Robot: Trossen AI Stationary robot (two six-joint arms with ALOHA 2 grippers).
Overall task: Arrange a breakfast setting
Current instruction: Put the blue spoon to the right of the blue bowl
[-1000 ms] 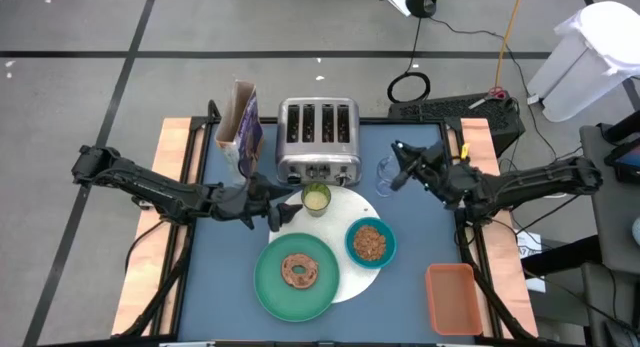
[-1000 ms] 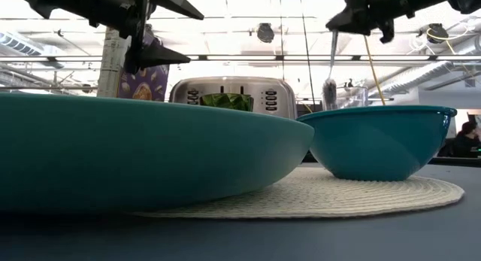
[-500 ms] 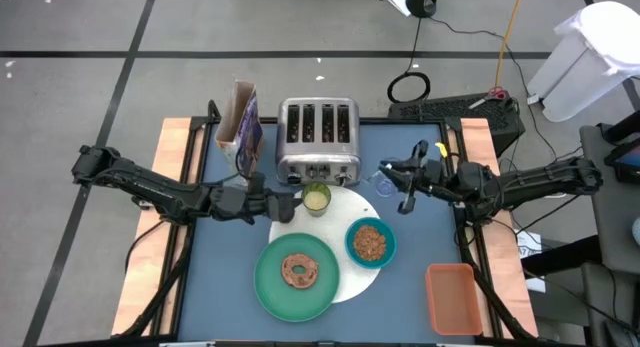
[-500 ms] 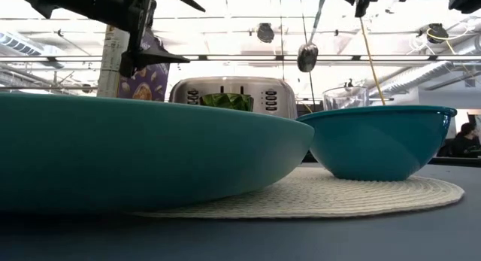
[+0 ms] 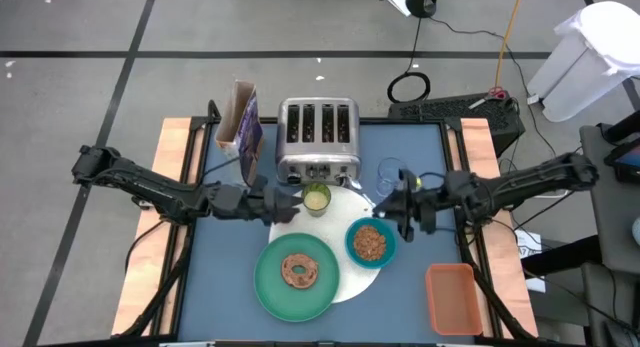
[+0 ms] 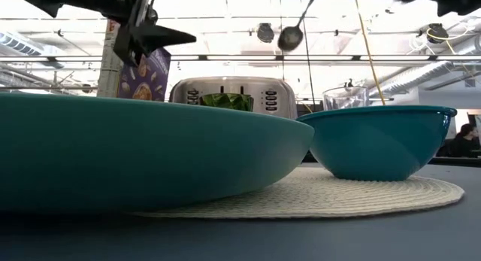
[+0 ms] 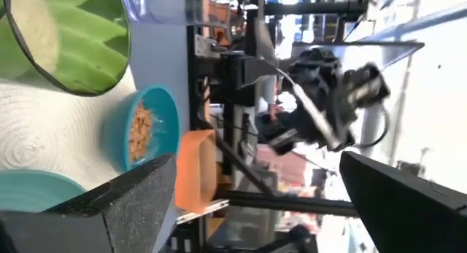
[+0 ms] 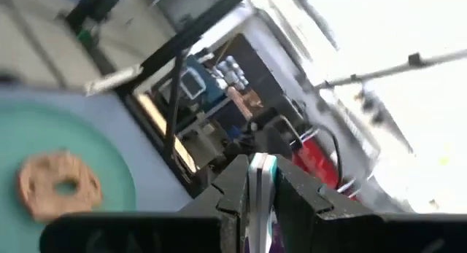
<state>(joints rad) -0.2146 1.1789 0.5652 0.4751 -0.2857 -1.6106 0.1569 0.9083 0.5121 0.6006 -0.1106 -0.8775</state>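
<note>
high view settles the key relation: right gripper [image 5: 405,209] hangs just beyond the teal cereal bowl [image 5: 370,242], on the bowl's toaster side and toward the clear glass [image 5: 388,174], shut tight on the metal spoon [image 6: 290,38]. low view shows that spoon high above the bowl, handle rising to the top edge, spoon bowl dangling at the lower end, long axis steep and slightly tilted. right wrist view shows the thin handle [image 8: 259,181] pinched between the dark fingers, with the brown ring pastry [image 8: 60,184] on the green plate [image 8: 109,158] beyond. judged from this, coming move turns on a short drop and drift from the gripper toward the cereal bowl or the white woven placemat [image 5: 352,204] beside it; right arm far nearer to the bowl than the left.

left gripper [image 5: 290,205] waits on the far side of the bowl, past the small yellow-green cup [image 5: 316,198], jaws spread wide and holding nothing; left wrist view shows both fingers well apart with only air between.

measured from the bowl: plate with pastry just beside it on the placemat, cup between it and the silver four-slot toaster [image 5: 317,139], glass near it off the mat, orange tray [image 5: 450,298] near it toward the table's front corner. no dark red fruit in sight.

writing: none legible; purple cereal box [image 6: 143,71] shows only pictured cereal, and toaster dials too small to read.
</note>
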